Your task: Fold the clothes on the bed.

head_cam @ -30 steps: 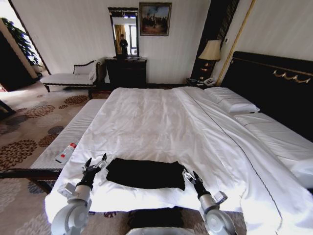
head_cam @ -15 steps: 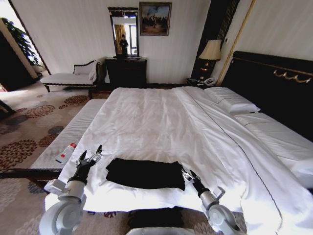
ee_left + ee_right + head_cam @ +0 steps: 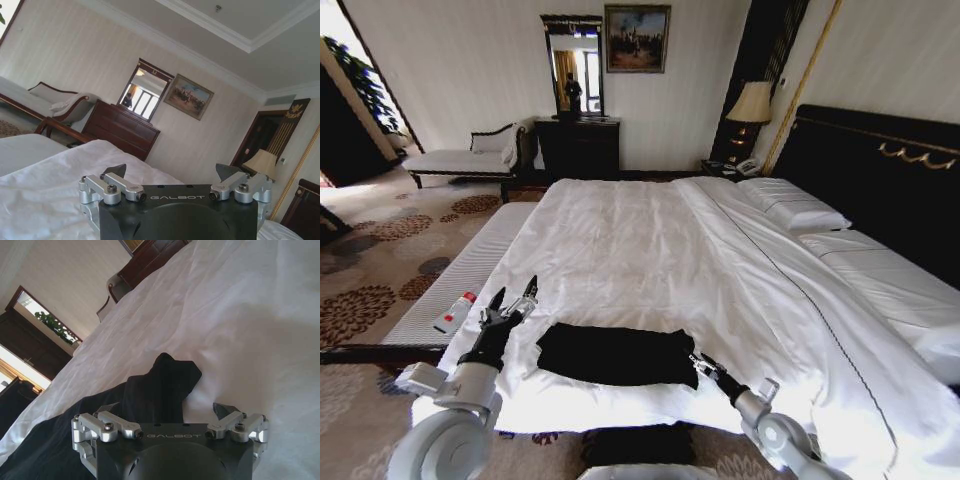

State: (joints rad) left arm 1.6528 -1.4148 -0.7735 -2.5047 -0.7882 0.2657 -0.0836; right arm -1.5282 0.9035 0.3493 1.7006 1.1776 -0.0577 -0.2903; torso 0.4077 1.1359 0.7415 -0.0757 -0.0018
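The folded black T-shirt (image 3: 618, 355) is lying low in the frame on the bed (image 3: 650, 250), between the left gripper (image 3: 512, 306) and right gripper (image 3: 705, 367), both spread apart. "GALBOT" is showing on both gripper bodies.

From my head view the room is evenly daylit, the white sheet (image 3: 650, 250) glaring near my right. Wide-angle bending bows the walls at the edges. A lit lamp (image 3: 752, 103) glows weakly; my wrist views look soft and hazy.
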